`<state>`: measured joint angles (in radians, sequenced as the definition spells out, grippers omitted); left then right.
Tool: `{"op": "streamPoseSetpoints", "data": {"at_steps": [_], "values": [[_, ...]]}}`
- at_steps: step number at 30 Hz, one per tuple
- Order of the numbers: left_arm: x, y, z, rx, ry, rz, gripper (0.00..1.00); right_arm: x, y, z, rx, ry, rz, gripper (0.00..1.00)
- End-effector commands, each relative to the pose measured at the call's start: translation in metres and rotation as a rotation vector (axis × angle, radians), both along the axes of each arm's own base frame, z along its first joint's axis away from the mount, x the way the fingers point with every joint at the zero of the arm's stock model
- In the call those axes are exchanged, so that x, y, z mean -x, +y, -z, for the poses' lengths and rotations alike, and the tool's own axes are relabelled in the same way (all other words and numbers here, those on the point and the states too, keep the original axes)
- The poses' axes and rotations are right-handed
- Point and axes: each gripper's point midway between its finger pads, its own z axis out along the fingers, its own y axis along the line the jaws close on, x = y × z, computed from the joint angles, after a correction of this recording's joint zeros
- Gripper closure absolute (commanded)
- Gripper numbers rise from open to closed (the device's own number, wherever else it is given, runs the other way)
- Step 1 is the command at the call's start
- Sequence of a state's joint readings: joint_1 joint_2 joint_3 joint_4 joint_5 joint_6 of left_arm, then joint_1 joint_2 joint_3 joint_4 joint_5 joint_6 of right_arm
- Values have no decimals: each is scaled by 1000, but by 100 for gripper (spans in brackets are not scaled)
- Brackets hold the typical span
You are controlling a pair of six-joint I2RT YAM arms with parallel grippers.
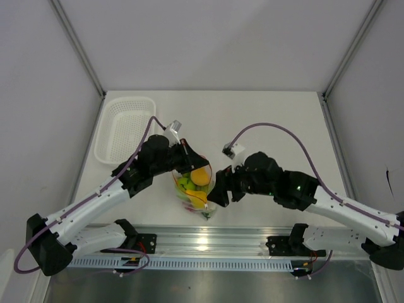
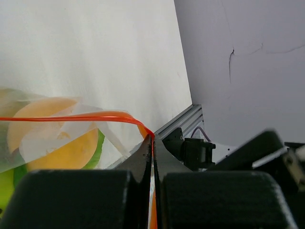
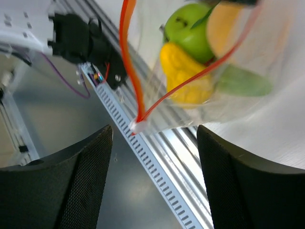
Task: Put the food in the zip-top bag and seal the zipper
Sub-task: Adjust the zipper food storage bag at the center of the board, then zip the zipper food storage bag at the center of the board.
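Jaws, left: pressed together, clamped on the zipper (image 2: 71, 118) at the far end of the zip-top bag (image 1: 197, 192); the orange-red strip runs off to the left from between the black fingers (image 2: 138, 167).
Jaws, right: standing wide apart and holding nothing; the two dark fingers (image 3: 81, 186) flank the near corner of the bag without touching it.
Bag place: middle of the white surface (image 1: 271, 120), close to its near edge, between the tips of the two arms. Whether its underside rests on the surface cannot be told.
Bag look: clear, crinkly plastic, bulging with the pieces inside.
Zipper state: unsealed where the right wrist view shows it. Two orange-red lines meet at the near corner and spread apart further along the mouth.
Food: every piece in view lies inside the bag.
Food, by piece: a green apple (image 3: 188, 31) sits against a yellow-orange fruit (image 3: 183, 71); an orange ball (image 3: 224, 24) is just beside the apple; a flat green stalk (image 3: 240, 81) lies next to the yellow-orange fruit.
Left arm (image 1: 107, 196): reaches from the near left corner up and right to the far end of the bag.
Right arm (image 1: 328, 202): comes in from the near right, its tip just right of the bag.
Basket (image 1: 126, 126): white mesh, rectangular, at the far left of the surface, well apart from the bag.
Cables (image 1: 278, 129): purple, looping above each arm.
Rail (image 1: 208, 243): metal, along the near edge, carrying both arm bases.
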<state>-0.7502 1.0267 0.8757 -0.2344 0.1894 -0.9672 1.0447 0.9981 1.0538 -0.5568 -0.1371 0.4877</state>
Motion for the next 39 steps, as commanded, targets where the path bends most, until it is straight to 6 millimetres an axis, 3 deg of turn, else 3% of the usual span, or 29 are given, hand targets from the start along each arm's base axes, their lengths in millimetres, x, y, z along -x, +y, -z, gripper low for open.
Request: {"op": "streamPoseSetpoints", "data": {"at_steps": [1,2,4,7,17,22,23,27,29,31,32,36,37,39], "values": [[-4,-7,-17,19,-50,15,99,13,9,15,79,-93,35,27],[-5,-8,-16,17,-50,17,99,9,9,19,112,-138,76,29],[-6,-8,-18,16,-54,15,99,25,15,22,126,-176,53,34],[-7,-9,-18,11,-56,15,99,27,18,30,149,-218,90,39],[-7,-8,-12,-3,-43,13,99,1,27,41,222,-334,215,58],[-6,-5,-10,-11,-46,8,99,-4,31,38,217,-356,233,74],[-6,-4,-9,-16,-47,6,99,-4,30,37,217,-358,235,83],[-5,0,-14,-32,-86,14,99,-6,20,29,203,-363,252,100],[-8,9,-25,-55,-150,-5,91,-6,8,19,189,-368,260,100],[-11,21,-29,-104,-203,-38,71,-9,-4,10,189,-379,262,100],[-12,26,-33,-117,-231,-49,66,-10,-9,4,174,-379,262,100],[-8,55,-69,-126,-394,-115,52,-16,-41,-44,5,-379,272,100],[-7,60,-72,-138,-421,-127,47,-11,-41,-48,-31,-363,226,100],[-7,70,-78,-141,-451,-161,45,-39,-66,-37,6,-339,339,100]]}}
